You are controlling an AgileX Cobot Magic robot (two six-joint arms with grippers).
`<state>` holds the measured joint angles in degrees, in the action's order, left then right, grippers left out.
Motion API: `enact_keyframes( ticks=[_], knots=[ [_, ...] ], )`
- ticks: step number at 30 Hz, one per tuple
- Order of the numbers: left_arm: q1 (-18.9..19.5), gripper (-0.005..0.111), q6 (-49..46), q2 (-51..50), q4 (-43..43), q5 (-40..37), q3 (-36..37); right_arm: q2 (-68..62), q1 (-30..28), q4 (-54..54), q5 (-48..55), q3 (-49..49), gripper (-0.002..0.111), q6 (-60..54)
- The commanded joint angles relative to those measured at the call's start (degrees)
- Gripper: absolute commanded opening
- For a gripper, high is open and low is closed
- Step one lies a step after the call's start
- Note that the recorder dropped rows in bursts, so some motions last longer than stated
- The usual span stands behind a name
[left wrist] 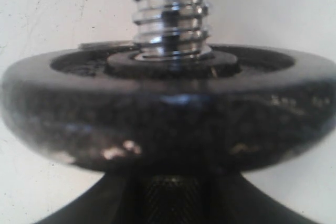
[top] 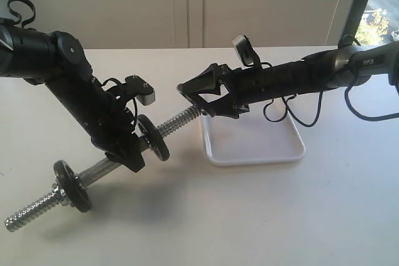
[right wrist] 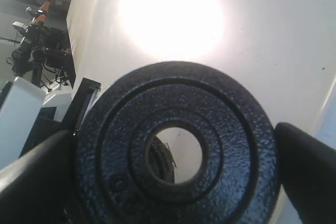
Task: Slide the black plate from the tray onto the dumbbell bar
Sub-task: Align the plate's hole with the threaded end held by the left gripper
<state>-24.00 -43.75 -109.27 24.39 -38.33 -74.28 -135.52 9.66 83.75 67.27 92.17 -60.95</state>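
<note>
The black plate (right wrist: 176,150) stands upright between my right gripper's fingers (right wrist: 310,166), its central hole showing pale table through it. My right gripper (top: 196,95) is shut on the plate and holds it in the air, just beyond the near threaded end of the dumbbell bar (top: 177,123). The plate is apart from the bar. My left gripper (top: 128,151) is shut on the bar's knurled middle (left wrist: 173,198) and holds it tilted above the table. The white tray (top: 252,141) lies under the right arm with nothing in it.
Two like black discs sit on the bar: one (top: 154,136) right beside the left gripper and filling the left wrist view (left wrist: 168,114), the other (top: 72,185) near the far threaded end (top: 25,213). Right arm cables (top: 293,113) hang over the tray.
</note>
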Motion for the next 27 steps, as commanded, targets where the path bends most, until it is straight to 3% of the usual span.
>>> enact_keyframes(
  ticks=[1,27],
  knots=[
    [-0.2,0.000,-0.2,3.1,5.4,-0.5,-1.1,0.7,-1.1,5.0,2.7,0.5,0.000,-0.3],
    [-0.2,0.000,3.1,2.9,5.1,4.6,-1.1,0.8,-2.9,5.0,2.7,0.5,0.000,4.2]
  ],
)
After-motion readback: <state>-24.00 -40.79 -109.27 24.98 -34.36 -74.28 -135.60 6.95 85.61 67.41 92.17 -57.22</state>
